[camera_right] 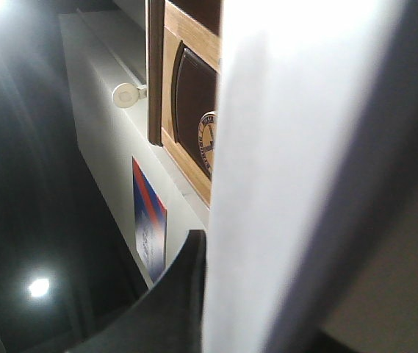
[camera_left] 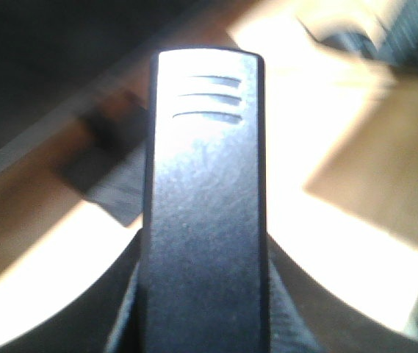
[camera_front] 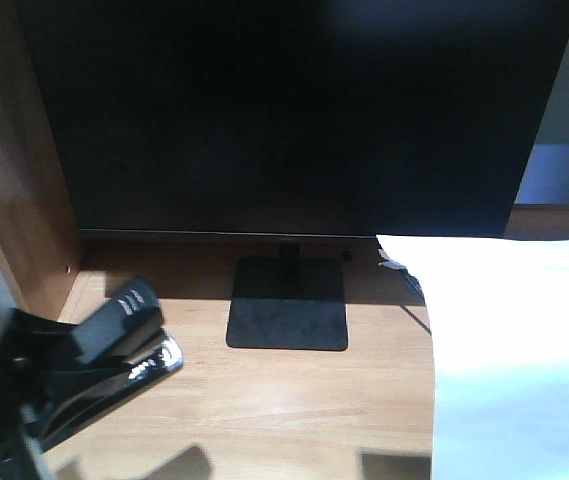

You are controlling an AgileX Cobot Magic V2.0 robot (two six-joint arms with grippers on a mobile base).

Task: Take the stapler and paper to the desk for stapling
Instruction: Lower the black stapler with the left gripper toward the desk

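1. Front view: the stapler (camera_front: 129, 325) sits low on the left, tilted, its black top lifted off the shiny base; the left tool (camera_front: 59, 375) is closed around its rear half; a shadow lying apart from it suggests it hangs just above the worktop (camera_front: 284, 410), though contact cannot be ruled out. The paper (camera_front: 514, 350) spreads over the right side, beside the monitor stand (camera_front: 287, 305) and below the monitor (camera_front: 294, 110); whether it lies flat on the wood cannot be told, and the right tool is out of sight here.
2. Left wrist view: the stapler's grooved top fills the middle, clamped between dark fingers (camera_left: 124, 323) on both flanks. It looks rigid, compact and fairly heavy, its smooth plastic likely slick; a hold across the sides near the hinge probably keeps the mouth free.
3. Right wrist view: the paper runs edge-on through the frame; one dark finger (camera_right: 175, 294) of the right tool (camera_right: 260, 331) presses its near edge, so I judge the tool closed on it. The sheet is light, limp and easily creased; pinching one edge seems safest.
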